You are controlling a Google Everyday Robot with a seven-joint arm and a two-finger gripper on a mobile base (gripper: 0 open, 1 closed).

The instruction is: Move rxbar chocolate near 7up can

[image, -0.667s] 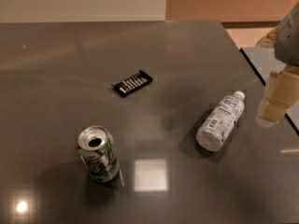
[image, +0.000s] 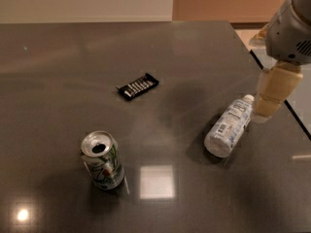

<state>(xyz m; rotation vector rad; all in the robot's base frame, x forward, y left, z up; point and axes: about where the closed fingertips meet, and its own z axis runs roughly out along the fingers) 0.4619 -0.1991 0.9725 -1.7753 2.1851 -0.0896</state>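
Note:
The rxbar chocolate is a small flat black bar with white lettering. It lies on the dark table, a little left of the middle. The 7up can stands upright at the front left, its silver top opened, well apart from the bar. My gripper hangs over the table's right side, just above the cap end of a clear plastic bottle and far to the right of the bar. It holds nothing that I can see.
A clear plastic bottle with a white cap and label lies on its side at the right. The table's right edge runs just behind the gripper. Bright light reflections show on the front of the tabletop.
My gripper has moved a little to the left, further over the table and closer to the bottle's cap. The bar, can and bottle have not moved.

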